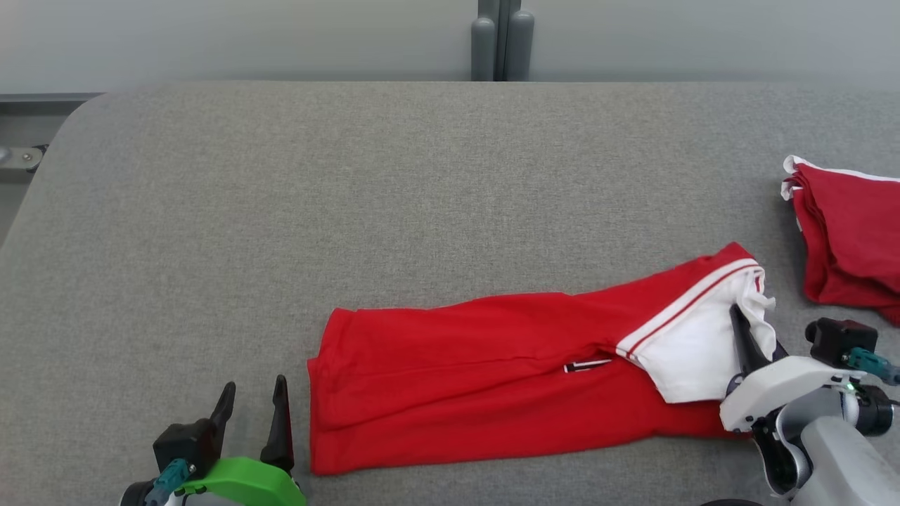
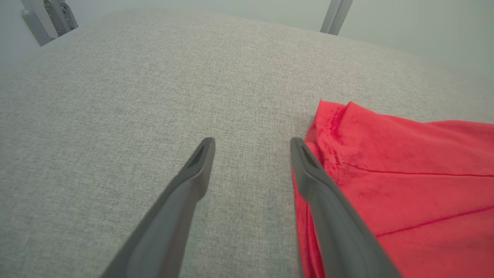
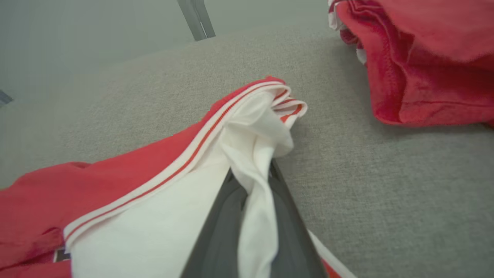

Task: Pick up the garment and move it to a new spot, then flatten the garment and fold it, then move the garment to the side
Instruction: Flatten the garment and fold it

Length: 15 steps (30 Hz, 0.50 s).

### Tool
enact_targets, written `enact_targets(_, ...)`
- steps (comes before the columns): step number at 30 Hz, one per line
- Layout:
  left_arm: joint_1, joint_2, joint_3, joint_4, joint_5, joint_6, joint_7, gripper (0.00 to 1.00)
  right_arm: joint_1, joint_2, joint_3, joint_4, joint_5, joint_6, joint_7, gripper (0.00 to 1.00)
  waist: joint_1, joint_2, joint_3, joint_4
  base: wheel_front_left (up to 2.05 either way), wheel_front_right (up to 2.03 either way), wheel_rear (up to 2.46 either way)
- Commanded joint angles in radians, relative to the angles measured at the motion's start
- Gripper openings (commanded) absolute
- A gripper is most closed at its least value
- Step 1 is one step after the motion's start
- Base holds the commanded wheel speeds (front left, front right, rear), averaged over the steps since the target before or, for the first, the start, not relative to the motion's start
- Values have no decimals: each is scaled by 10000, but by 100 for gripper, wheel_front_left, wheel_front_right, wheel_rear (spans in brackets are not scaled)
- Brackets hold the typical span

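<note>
Right gripper [image 3: 252, 173]: pressed together on a bunched fold of white cloth at the right end of the garment [image 3: 127, 181]. The fold runs up between the two dark fingers [image 3: 220, 227] and spills over their tips. In the head view the same gripper [image 1: 744, 341] sits at lower right, one finger dug into the white part.

Garment [image 1: 478, 372]: red, with a white panel edged by a white-and-red stripe (could be a sports shirt, kind not certain). It lies lengthwise across the near middle of the grey table [image 1: 281, 211]. Left end flat, right end raised and crumpled at the grip. Small dark striped tab [image 1: 587, 365] near the middle seam.

Left gripper [image 1: 254, 397]: lower left, jaws spread, nothing between them, just beside the garment's left edge. In its wrist view the gripper [image 2: 251, 144] is over bare table [image 2: 115, 96]. Its right finger [image 2: 328, 204] overlaps the red hem of the garment [image 2: 405, 166]; whether they touch, cannot tell.

Pile [image 1: 851, 239] of red cloth with white trim lies at the table's far right, apart from the garment. In the right wrist view the pile [image 3: 432, 58] is at upper right, with bare table [image 3: 386, 173] between it and the grip. Grey post [image 1: 501, 39] stands behind the table's far edge.
</note>
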Motion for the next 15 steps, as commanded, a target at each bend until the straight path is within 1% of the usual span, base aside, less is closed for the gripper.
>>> enact_targets(1, 145, 26, 30, 24, -73, -16, 7, 100, 128, -19, 1, -283, -146, -21, -17, 0, 0, -1, -77, -104, 0, 0, 0)
enact_targets(4, 179, 26, -28, 61, -116, -43, 7, 100, 237, 121, 420, -1216, -326, -18, -17, 0, 0, -1, -169, -239, 0, 0, 0)
enact_targets(7, 194, 27, -122, 100, -157, -53, 7, 100, 302, 214, 1232, -2044, -298, -15, -17, 0, 0, -1, -245, -324, 0, 0, 0)
enact_targets(11, 169, 26, -315, 147, -194, -66, 7, 100, 235, 354, 2800, -2802, -130, -15, 114, 0, 0, -1, -325, -266, 0, 0, 0)
enact_targets(15, 69, 27, -653, 166, -272, -70, 7, 100, -68, 546, 4458, -3188, 87, -15, 571, 0, 0, -1, -336, 53, 0, 0, 0)
